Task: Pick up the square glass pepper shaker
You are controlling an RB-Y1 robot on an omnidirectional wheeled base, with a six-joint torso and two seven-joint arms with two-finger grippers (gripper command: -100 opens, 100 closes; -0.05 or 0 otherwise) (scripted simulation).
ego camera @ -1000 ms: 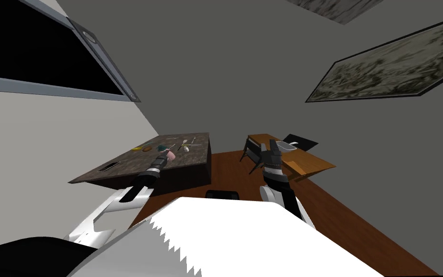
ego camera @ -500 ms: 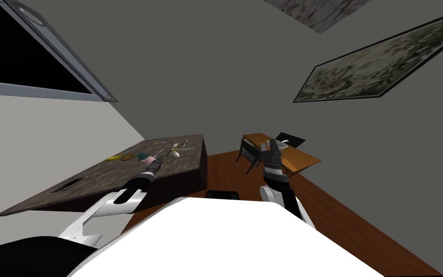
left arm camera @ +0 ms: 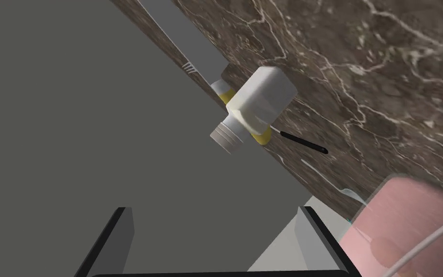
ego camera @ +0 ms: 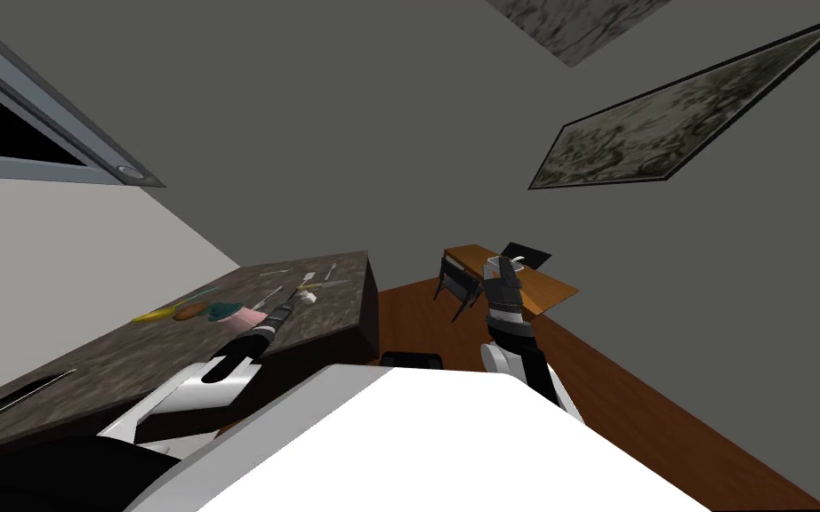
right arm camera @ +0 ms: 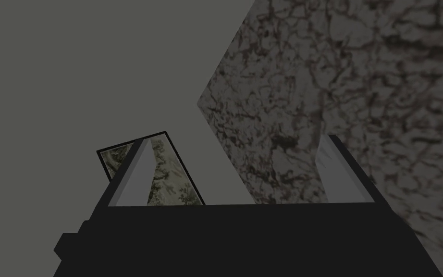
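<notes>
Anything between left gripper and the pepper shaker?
No. Left wrist view: the stretch from the open left gripper to the white shaker is bare; a pink object sits aside.

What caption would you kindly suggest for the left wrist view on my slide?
Open left gripper faces a white square shaker on the brown veined counter.

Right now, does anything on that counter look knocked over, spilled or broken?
Nothing looks spilled or broken. The white shaker sits on the marbled counter with a yellow piece showing from behind it; whether they touch I cannot tell.
</notes>
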